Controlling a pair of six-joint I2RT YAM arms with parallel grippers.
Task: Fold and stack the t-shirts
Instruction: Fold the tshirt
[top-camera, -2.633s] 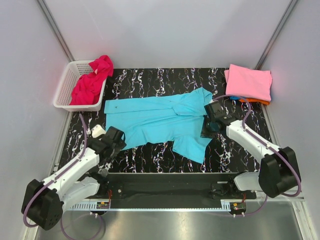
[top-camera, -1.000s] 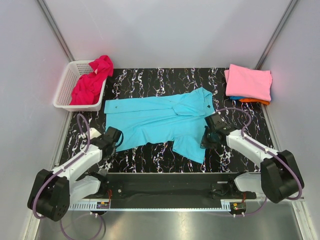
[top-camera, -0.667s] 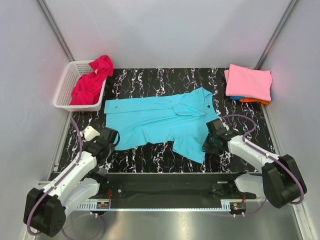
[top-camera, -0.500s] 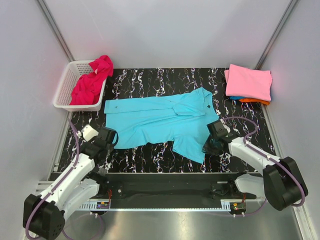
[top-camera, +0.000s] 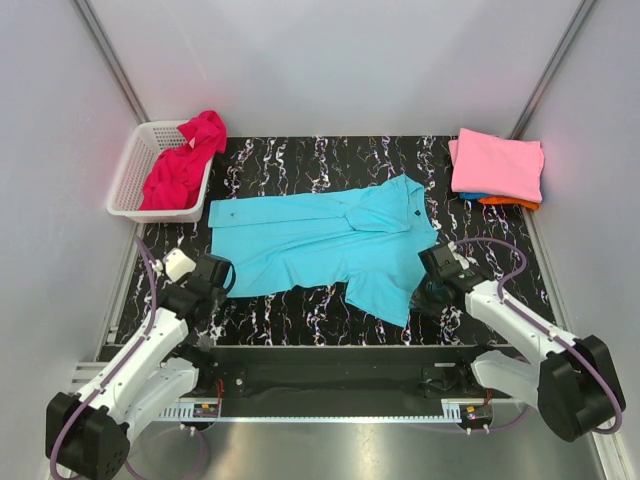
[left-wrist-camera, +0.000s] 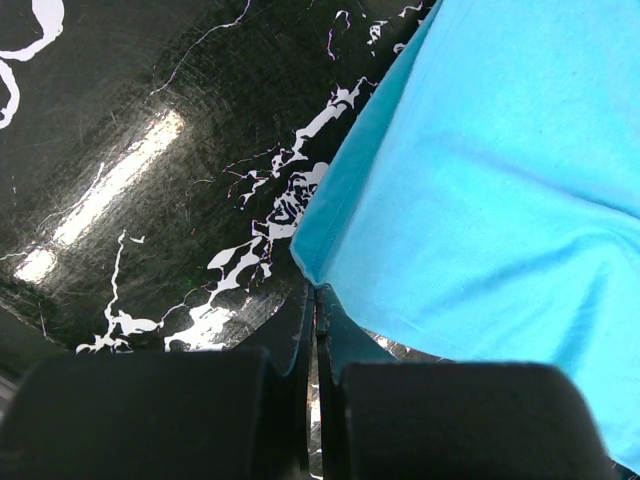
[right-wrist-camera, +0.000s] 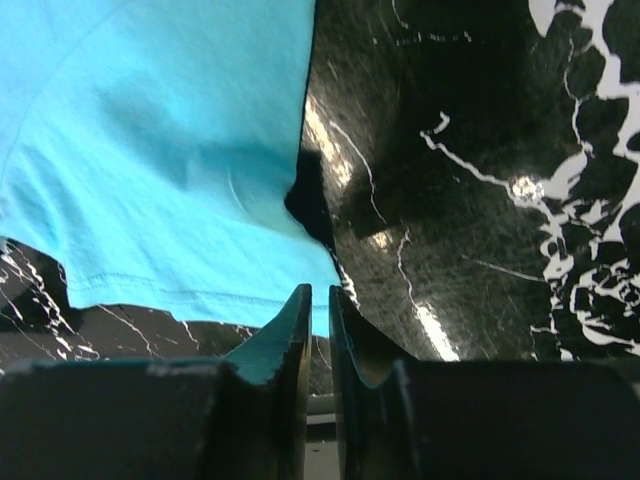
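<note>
**Fig. 1.** Turquoise short-sleeved collared cloth t-shirt (top-camera: 310, 240), spread flat at mid-counter. Left gripper (left-wrist-camera: 314, 300) and right gripper (right-wrist-camera: 318, 295) sit at its 2 near-edge corners, jaws almost closed, with cloth visibly pinched only in the left. The fabric is probably light, limp and drape-prone, so pinch the hem corners. No legible writing.

- Table top (left-wrist-camera: 110, 120): black w/ white veining, marble-look; glossy, glare streaks.
- Turquoise shirt (top-camera: 320, 240): cloth, matt, smooth knit; stitched hem.
- Magenta shirt (top-camera: 185, 160): cloth, matt, crumpled.
- Pink shirt (top-camera: 497, 163): cloth, matt, smooth.
- Basket (top-camera: 125, 185): white plastic lattice.
- Arm shells (top-camera: 150, 345): white, smooth plastic.
- Near floor plate (top-camera: 320, 450): brushed metal.
</note>
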